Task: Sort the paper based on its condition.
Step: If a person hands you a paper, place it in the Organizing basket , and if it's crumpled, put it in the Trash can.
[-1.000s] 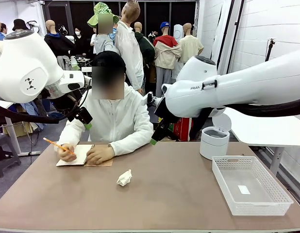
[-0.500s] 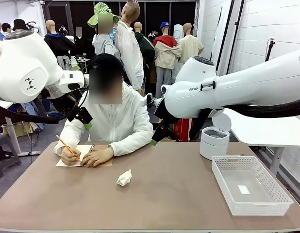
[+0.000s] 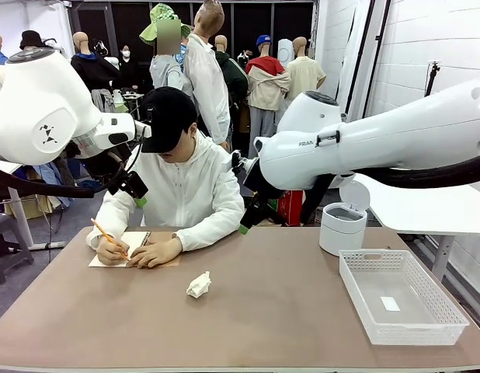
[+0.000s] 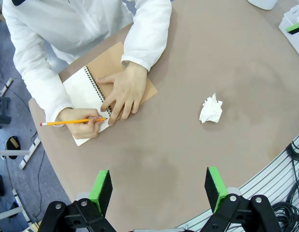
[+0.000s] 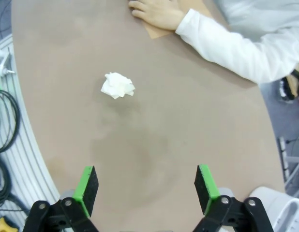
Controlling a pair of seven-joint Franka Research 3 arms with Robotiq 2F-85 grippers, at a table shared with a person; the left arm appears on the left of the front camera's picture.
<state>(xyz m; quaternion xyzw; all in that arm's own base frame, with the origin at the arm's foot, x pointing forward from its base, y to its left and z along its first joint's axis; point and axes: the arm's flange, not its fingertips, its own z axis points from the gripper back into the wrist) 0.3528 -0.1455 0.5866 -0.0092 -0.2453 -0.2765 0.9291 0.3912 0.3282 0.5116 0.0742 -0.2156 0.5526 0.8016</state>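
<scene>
A crumpled ball of white paper (image 3: 199, 284) lies on the brown table, left of centre; it also appears in the left wrist view (image 4: 210, 109) and the right wrist view (image 5: 118, 85). My left gripper (image 3: 133, 189) hangs high over the table's far left, above the person's arm, and is open and empty (image 4: 159, 186). My right gripper (image 3: 250, 215) hovers above the table's far middle, also open and holding nothing (image 5: 145, 186). Both are well above the paper ball.
A person at the far side writes with an orange pencil (image 4: 72, 122) in a spiral notebook (image 3: 130, 249), one hand (image 4: 121, 92) flat on it. A white mesh basket (image 3: 399, 295) stands at the right, with a round white bin (image 3: 342, 228) behind it.
The person's pencil hand stayed on the notebook and their head is bent over it. My right arm drifted slightly to the left. The paper ball has stayed put.
</scene>
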